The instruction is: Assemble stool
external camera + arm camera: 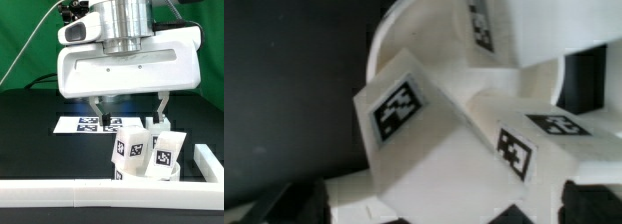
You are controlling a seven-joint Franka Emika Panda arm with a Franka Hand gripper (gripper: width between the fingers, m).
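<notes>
Exterior view: the claw (131, 104) hangs over the table (30, 120), its two fingers (98, 108) spread wide and holding nothing. Below it and slightly toward the exterior view's right stands the stool (145, 152), near the table's front edge and touching the white L-shaped rail (60, 187) that runs along that edge. At least two tagged legs (129, 148) rise from the seat (150, 173), their long axes roughly upright and tilted slightly, free ends pointing up toward the claw. Whether a fingertip touches a leg, I cannot tell. The marker board (85, 124) lies flat behind the stool, toward the table's middle.

Wrist view: the stool (455, 140) fills the frame at close range. Three tagged legs (411, 110) show, long axes running diagonally across the picture. The dark table (287, 90) shows beside them. The claw's fingers are not clearly distinguishable here.
</notes>
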